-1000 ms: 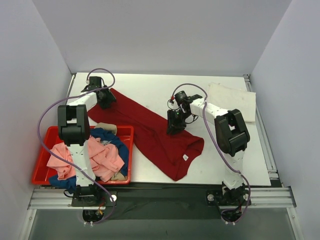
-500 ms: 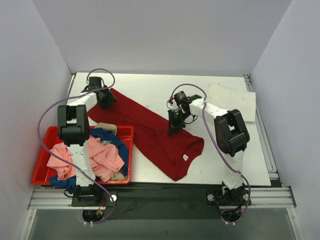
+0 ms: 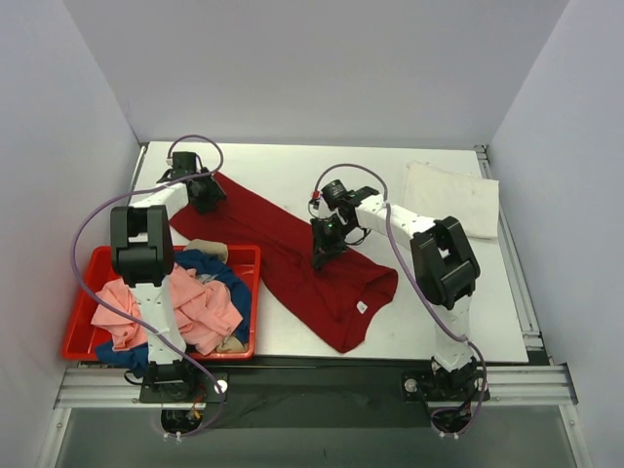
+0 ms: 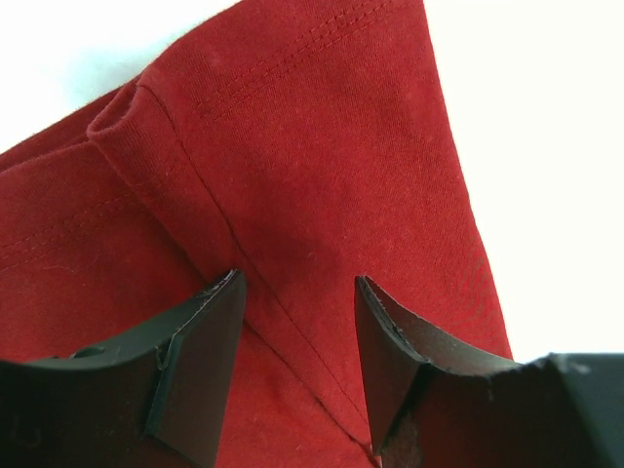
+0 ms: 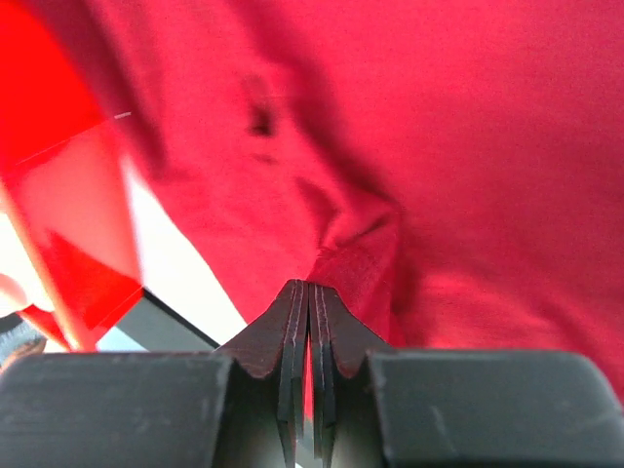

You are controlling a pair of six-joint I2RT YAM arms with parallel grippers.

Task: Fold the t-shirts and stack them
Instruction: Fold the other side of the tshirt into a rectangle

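Observation:
The dark red t-shirt (image 3: 283, 239) lies in a diagonal band across the table, its small white tag (image 3: 362, 306) near the front right corner. My left gripper (image 3: 207, 200) is open at the shirt's far left corner, its fingers either side of a seam in the left wrist view (image 4: 297, 292). My right gripper (image 3: 317, 255) is shut on a raised fold of the red cloth (image 5: 487, 146) near the shirt's middle. A white t-shirt (image 3: 453, 195) lies flat at the back right. The pink (image 3: 200, 307), blue (image 3: 222, 271) and beige (image 3: 207, 249) t-shirts are heaped in the bin.
A red plastic bin (image 3: 255, 302) stands at the front left, touching the red shirt's left edge; it shows blurred in the right wrist view (image 5: 78, 224). Grey walls close in the table at the back and both sides.
My right gripper has moved left over the shirt, carrying the pinched red cloth with it. My left gripper has stayed at the far corner.

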